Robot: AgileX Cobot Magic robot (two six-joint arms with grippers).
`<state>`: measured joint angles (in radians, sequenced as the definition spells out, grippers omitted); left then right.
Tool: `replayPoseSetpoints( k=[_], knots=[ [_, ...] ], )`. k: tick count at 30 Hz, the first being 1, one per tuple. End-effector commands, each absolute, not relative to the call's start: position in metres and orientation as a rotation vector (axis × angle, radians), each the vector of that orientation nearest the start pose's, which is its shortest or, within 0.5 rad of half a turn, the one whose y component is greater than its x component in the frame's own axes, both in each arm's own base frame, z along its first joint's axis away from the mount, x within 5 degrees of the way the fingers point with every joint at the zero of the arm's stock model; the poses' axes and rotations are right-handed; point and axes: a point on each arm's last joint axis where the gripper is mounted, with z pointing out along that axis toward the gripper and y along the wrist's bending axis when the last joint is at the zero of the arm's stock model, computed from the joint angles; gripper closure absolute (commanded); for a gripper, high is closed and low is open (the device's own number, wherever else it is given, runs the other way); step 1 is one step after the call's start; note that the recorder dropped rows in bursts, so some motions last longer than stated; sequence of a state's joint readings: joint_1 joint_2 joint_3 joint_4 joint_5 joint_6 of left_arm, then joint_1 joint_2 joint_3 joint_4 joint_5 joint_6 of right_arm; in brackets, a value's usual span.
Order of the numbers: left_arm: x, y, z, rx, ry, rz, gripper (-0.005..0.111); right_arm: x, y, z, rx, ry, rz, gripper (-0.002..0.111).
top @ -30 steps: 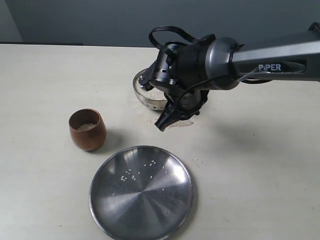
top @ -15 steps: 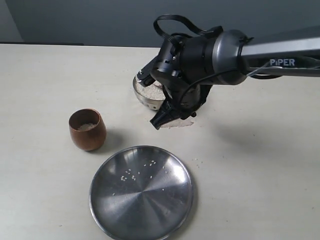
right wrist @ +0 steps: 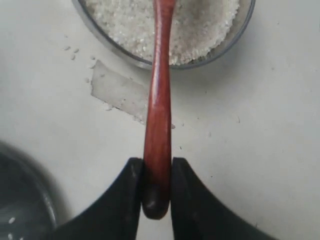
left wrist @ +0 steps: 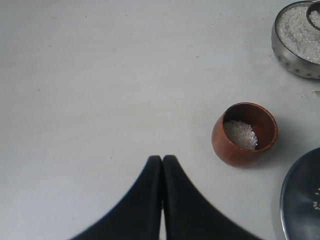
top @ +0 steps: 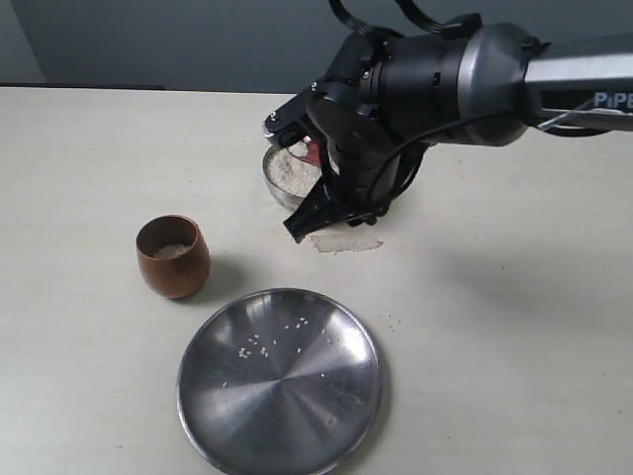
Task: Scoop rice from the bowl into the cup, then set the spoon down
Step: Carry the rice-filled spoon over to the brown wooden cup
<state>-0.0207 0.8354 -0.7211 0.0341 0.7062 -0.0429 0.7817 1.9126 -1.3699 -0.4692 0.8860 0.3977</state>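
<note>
The steel bowl [top: 280,188] holds a heap of rice [top: 290,171]. My right gripper [top: 299,229] hangs just in front of it, shut on the handle end of the reddish wooden spoon [right wrist: 157,110]. The handle runs over the bowl's rim [right wrist: 235,39] and its head lies out over the rice [right wrist: 200,22]; a red stretch of the spoon [top: 314,150] shows above the bowl. The brown wooden cup [top: 173,257] stands apart to the left with a little rice [left wrist: 240,134] in it. My left gripper [left wrist: 162,159] is shut on nothing, above bare table near the cup [left wrist: 244,134].
A large flat steel plate [top: 280,381] with scattered grains lies near the front. A pale flat patch [top: 344,241] and loose grains [right wrist: 75,51] lie on the table by the bowl. The right arm's body hangs over the bowl's far side.
The right arm has swung up and to the left; its fingertips shifted left in front of the bowl, and the spoon's red handle now shows above the rice.
</note>
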Motion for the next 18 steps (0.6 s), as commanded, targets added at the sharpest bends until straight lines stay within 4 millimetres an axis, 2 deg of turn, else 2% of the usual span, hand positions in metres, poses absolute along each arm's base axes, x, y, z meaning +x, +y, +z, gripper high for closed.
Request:
replayPoseSetpoints(
  k=[1,9,18],
  knots=[
    [0.159,-0.001,0.315,-0.002,2.295,0.014,0.106,0.297,0.250,0.218,-0.881,2.552,-0.240,0.109],
    [0.159,-0.001,0.315,-0.002,2.295,0.014,0.106,0.288,0.256,0.219,-0.964,2.577,-0.161,0.109],
    [0.159,-0.001,0.315,-0.002,2.295,0.014,0.106,0.265,0.281,0.219,-1.142,2.486,-0.159,0.109]
  ],
)
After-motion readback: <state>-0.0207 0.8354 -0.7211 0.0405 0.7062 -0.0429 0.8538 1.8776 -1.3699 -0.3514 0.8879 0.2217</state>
